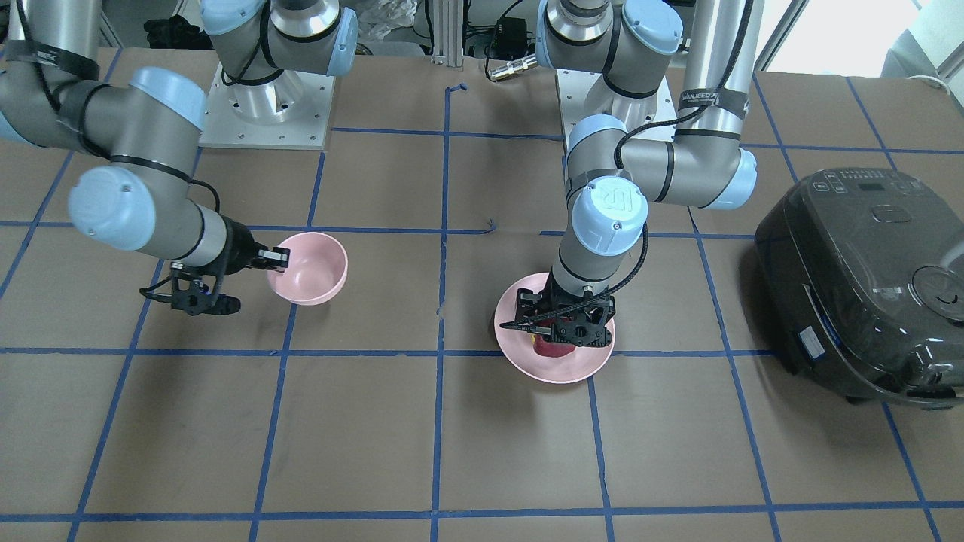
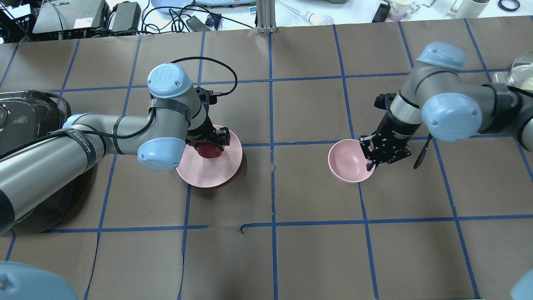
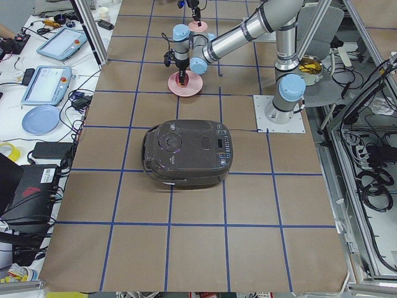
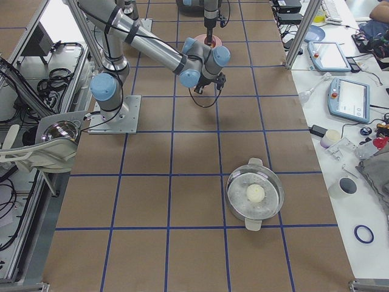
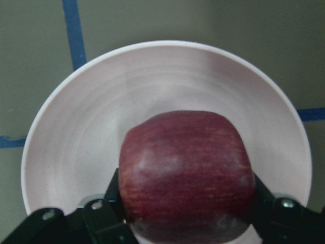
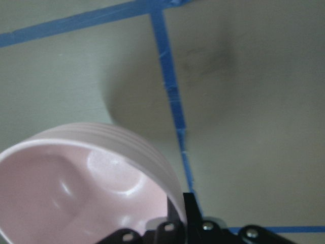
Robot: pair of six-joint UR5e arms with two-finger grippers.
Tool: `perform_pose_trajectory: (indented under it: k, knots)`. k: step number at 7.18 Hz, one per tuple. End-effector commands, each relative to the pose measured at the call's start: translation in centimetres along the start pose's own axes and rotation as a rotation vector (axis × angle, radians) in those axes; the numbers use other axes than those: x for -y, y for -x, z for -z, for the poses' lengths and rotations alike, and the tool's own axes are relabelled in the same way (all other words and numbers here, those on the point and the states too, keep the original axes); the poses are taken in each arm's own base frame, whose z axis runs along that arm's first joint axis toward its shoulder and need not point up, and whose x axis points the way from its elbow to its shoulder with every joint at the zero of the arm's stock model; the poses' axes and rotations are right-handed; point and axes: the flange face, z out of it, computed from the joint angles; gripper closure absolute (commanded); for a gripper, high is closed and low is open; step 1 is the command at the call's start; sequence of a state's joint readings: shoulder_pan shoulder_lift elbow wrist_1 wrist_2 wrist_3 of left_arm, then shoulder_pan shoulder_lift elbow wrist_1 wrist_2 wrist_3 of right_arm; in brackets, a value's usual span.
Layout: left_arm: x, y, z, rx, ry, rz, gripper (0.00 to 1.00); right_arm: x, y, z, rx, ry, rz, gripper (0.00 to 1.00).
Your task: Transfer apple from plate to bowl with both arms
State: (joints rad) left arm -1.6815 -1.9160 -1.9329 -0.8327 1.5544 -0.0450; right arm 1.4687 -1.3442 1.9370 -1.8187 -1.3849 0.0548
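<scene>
The left pincer (image 2: 209, 148) grasps the apple (image 5: 187, 175) over the plate (image 5: 76, 127), its wider axis running jaw to jaw, while the right pincer (image 1: 276, 260) clenches the bowl (image 1: 322, 292) by its rim.

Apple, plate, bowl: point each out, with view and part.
apple (image 5: 188, 173): left wrist view, middle of its dark red skin.
plate (image 2: 210, 175): overhead view, bare surface beside the apple.
bowl (image 2: 347, 160): overhead view, bare inside bottom.
</scene>
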Motion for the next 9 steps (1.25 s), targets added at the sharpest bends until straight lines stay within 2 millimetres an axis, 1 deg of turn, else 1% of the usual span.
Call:
perform_pose_trajectory:
  k: [1, 2, 3, 4, 5, 6, 7, 8, 9]
  knots:
    - [-0.2, 0.1, 2.1, 0.063, -0.046, -0.007, 0.73, -1.8, 7.1, -2.6, 0.004, -0.016, -0.037, 1.00]
    - [-0.4, -0.4, 2.4, 0.063, -0.051, -0.010, 0.78, -2.1, 8.1, -3.2, 0.000, -0.020, -0.032, 1.00]
    - [-0.8, -1.8, 3.2, 0.064, -0.068, -0.029, 0.81, -1.9, 7.9, -4.4, -0.005, 0.002, -0.036, 1.00]
    - [-0.6, -2.1, 3.9, 0.064, -0.076, -0.035, 0.84, -1.6, 7.8, -5.1, -0.006, -0.003, -0.026, 0.92]
    - [-0.2, -2.3, 4.5, 0.063, -0.084, -0.037, 0.85, -1.3, 7.6, -4.9, -0.013, -0.024, -0.023, 0.57]
    - [-0.2, -2.9, 5.0, 0.056, -0.090, -0.042, 0.86, -1.3, 7.7, -4.9, -0.011, -0.027, -0.025, 0.03]
    - [-0.4, -3.2, 5.1, 0.048, -0.092, -0.013, 0.86, -1.4, 7.8, -4.6, -0.005, -0.032, -0.031, 0.00]
    - [-0.6, -4.0, 5.5, 0.028, -0.098, 0.000, 0.86, -1.4, 8.1, -3.4, 0.001, -0.050, -0.031, 0.00]
    - [-0.5, -5.1, 7.3, 0.020, -0.125, -0.019, 0.87, -1.2, 8.3, -0.8, -0.010, -0.104, -0.008, 0.00]
